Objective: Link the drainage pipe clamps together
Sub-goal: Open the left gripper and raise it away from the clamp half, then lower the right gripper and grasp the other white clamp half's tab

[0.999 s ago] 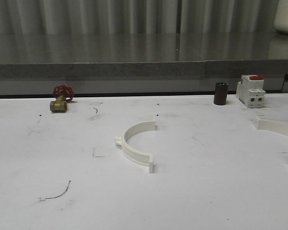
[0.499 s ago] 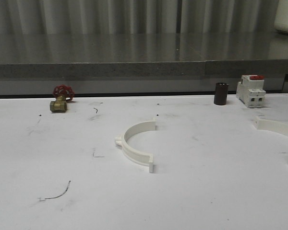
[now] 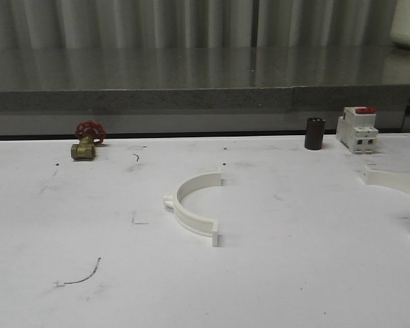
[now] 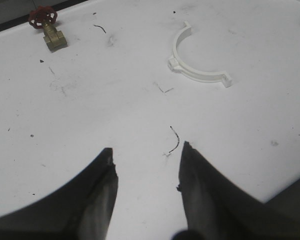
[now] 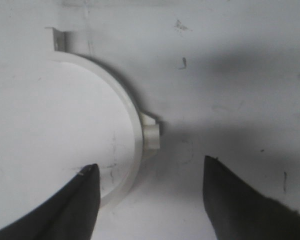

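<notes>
Table [image 3: 89,219] viewed forward from the front, overlooked obliquely from the left wrist, one clamp half [image 3: 191,205] shared, another clamp half [image 5: 125,130] viewed close from above by the right wrist

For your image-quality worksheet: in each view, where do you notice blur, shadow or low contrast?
Front view: sharp, even light, though the white clamp barely stands out from the white table. Left wrist view: clear, dark open jaws slightly soft. Right wrist view: soft focus, with a broad shadow beside the second clamp.
</notes>
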